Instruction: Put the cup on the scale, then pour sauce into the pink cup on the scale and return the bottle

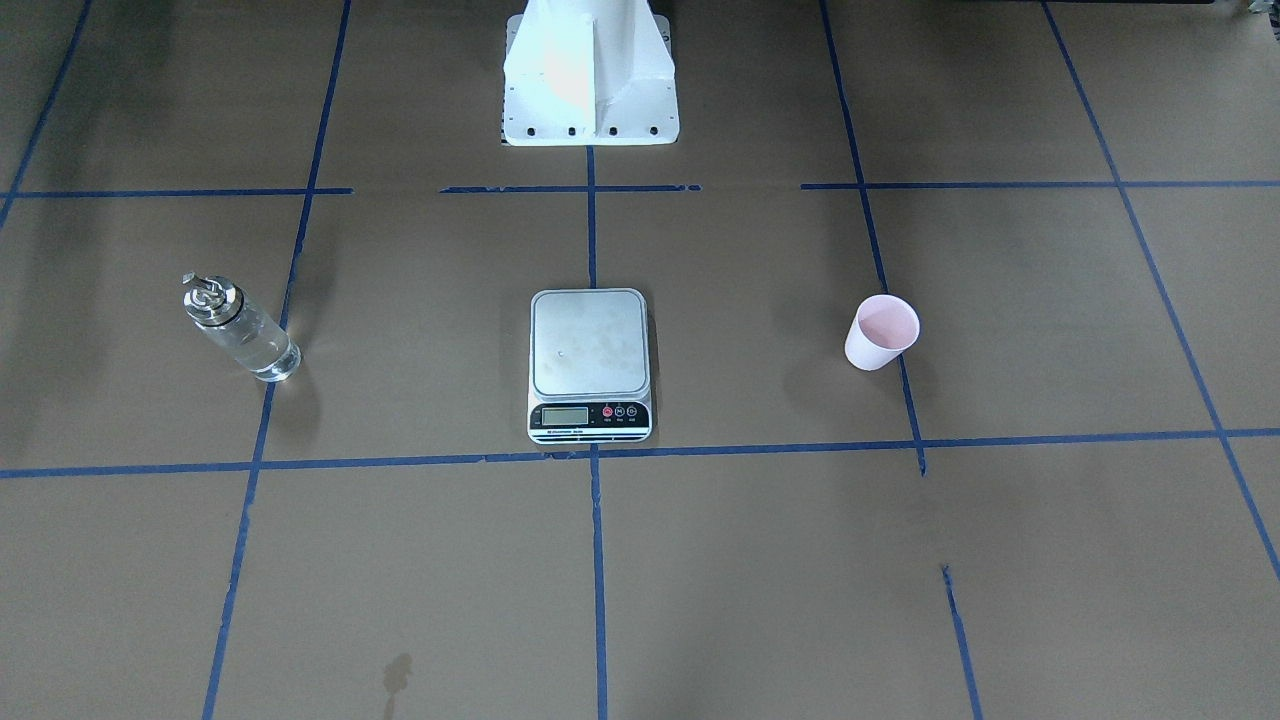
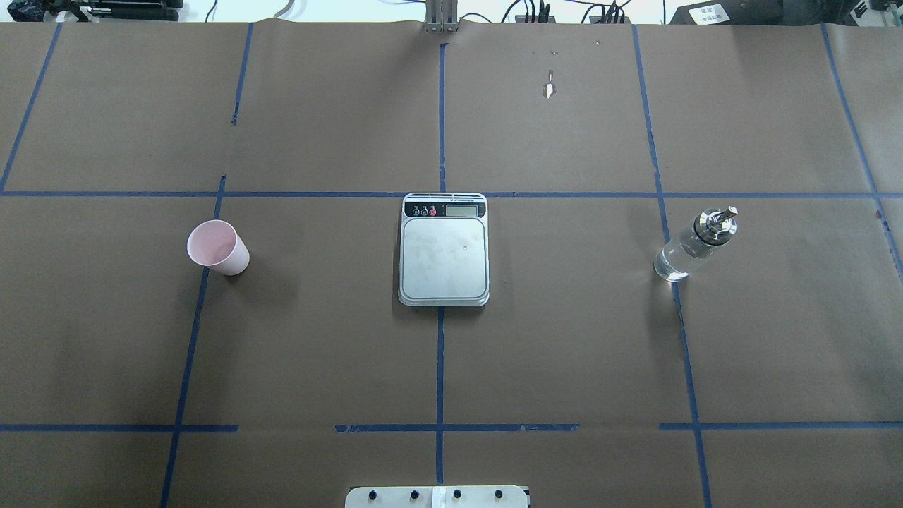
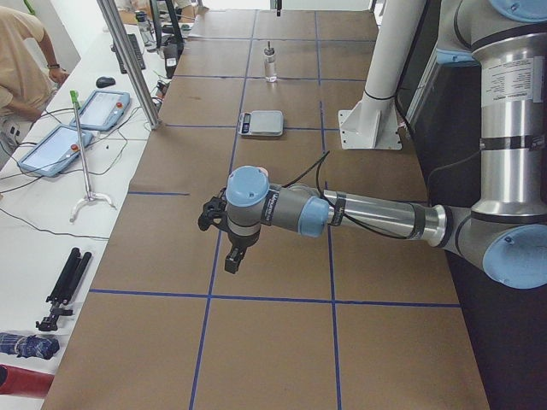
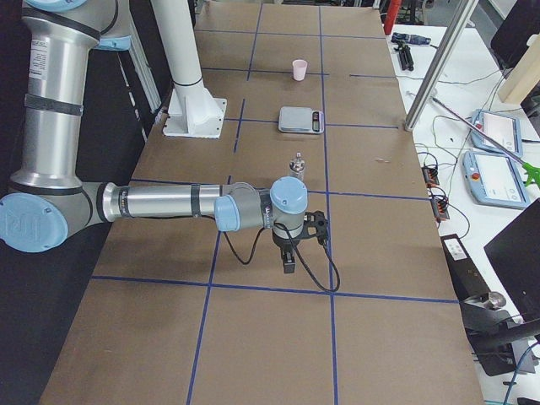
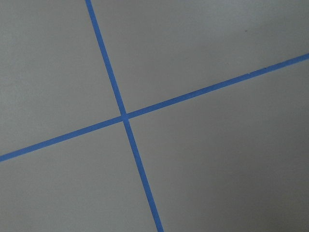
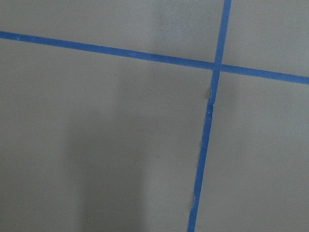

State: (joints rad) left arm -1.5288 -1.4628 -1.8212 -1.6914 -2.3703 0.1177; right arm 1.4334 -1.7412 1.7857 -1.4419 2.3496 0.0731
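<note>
The pink cup [image 2: 218, 248] [image 1: 881, 333] stands upright on the brown table left of the scale [image 2: 444, 252] [image 1: 589, 363], whose steel platform is bare. The clear bottle [image 2: 695, 244] [image 1: 240, 328] with its silver pourer cap stands right of the scale, holding clear sauce. Neither gripper shows in the overhead or front views. My left gripper [image 3: 224, 243] hangs over the table beyond the cup's end; the cup is hidden in that side view. My right gripper [image 4: 291, 253] hovers just beyond the bottle [image 4: 297, 164]. I cannot tell whether either is open or shut. Both wrist views show only brown paper and blue tape.
Blue tape lines divide the brown table cover [image 2: 564, 339]. The white robot base [image 1: 590, 75] stands behind the scale. A person [image 3: 21, 73] sits at a side bench with tablets [image 3: 102, 109] and cables. A metal post [image 4: 439, 63] rises at the table's edge.
</note>
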